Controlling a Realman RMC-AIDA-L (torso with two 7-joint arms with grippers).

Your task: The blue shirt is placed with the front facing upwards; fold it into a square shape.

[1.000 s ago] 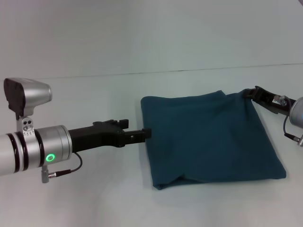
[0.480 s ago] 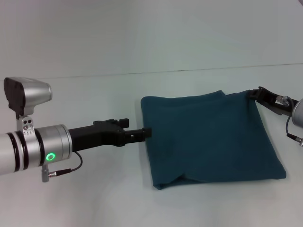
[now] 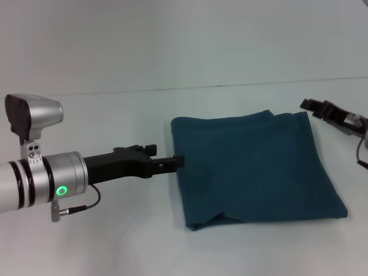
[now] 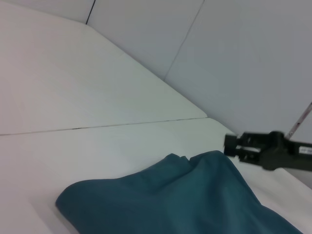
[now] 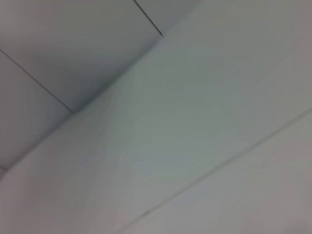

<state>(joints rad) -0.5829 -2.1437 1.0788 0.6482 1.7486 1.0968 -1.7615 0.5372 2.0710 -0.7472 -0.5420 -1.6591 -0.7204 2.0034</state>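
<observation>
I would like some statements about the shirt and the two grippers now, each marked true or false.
1. The blue shirt lies folded into a rough square on the table. True.
2. The right gripper pinches the shirt's far right corner. False: it is off the cloth, just beside that corner.
3. The left gripper is at the shirt's left edge. True.
4. The "FREE!" lettering faces up. False: only plain blue fabric shows.

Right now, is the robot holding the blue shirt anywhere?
The right gripper is off the blue shirt. The left gripper is at its left edge; a grip there cannot be told.
</observation>
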